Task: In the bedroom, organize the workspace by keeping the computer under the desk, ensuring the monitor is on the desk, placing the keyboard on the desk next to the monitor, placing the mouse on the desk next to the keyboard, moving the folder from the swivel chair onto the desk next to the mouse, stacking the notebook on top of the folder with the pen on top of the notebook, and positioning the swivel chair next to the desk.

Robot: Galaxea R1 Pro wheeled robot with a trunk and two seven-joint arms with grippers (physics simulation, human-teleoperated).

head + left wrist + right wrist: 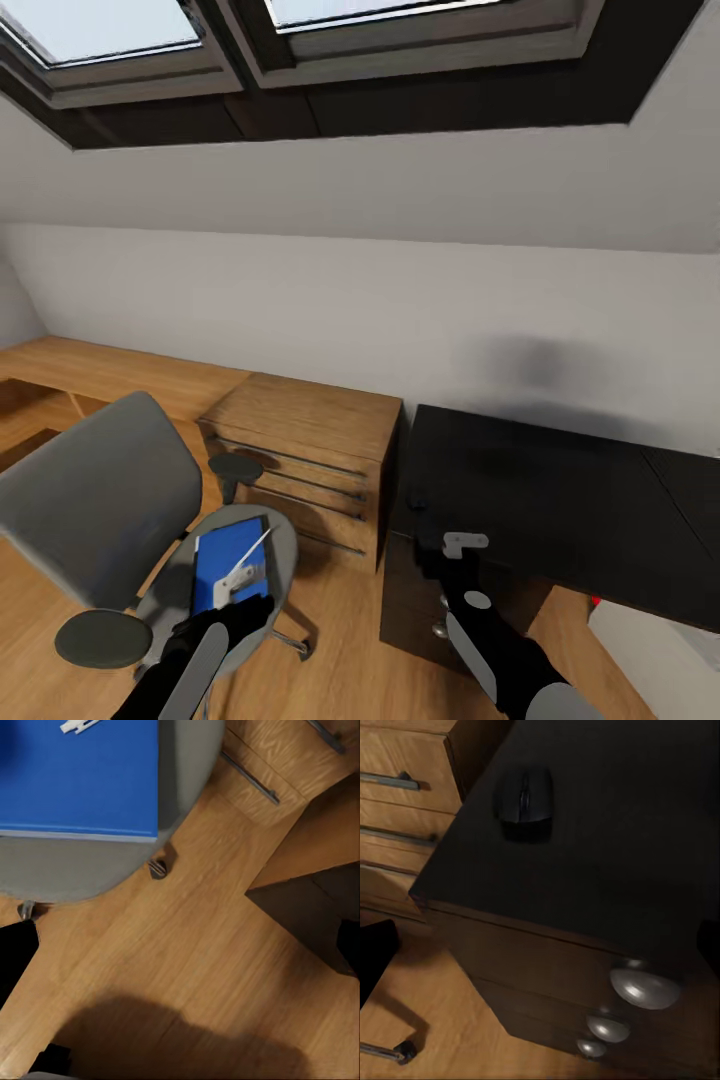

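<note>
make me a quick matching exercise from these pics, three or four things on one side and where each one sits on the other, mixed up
Things:
1. folder
2. mouse
3. pen
4. wooden cabinet

Places:
A. near the corner of the black desk top
B. between the chair and the desk
C. flat on the chair seat
D. lying on the folder

Pairs: 1-C, 2-A, 3-D, 4-B

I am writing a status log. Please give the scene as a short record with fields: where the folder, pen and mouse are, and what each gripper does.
folder: blue folder lies flat on the seat of the swivel chair
pen: white pen lies on the folder
mouse: mouse on the desk, near its corner by the wooden cabinet
left gripper: left gripper over the floor just beside the chair seat; grip unclear
right gripper: right gripper over the desk's front edge, holding nothing visible
</note>
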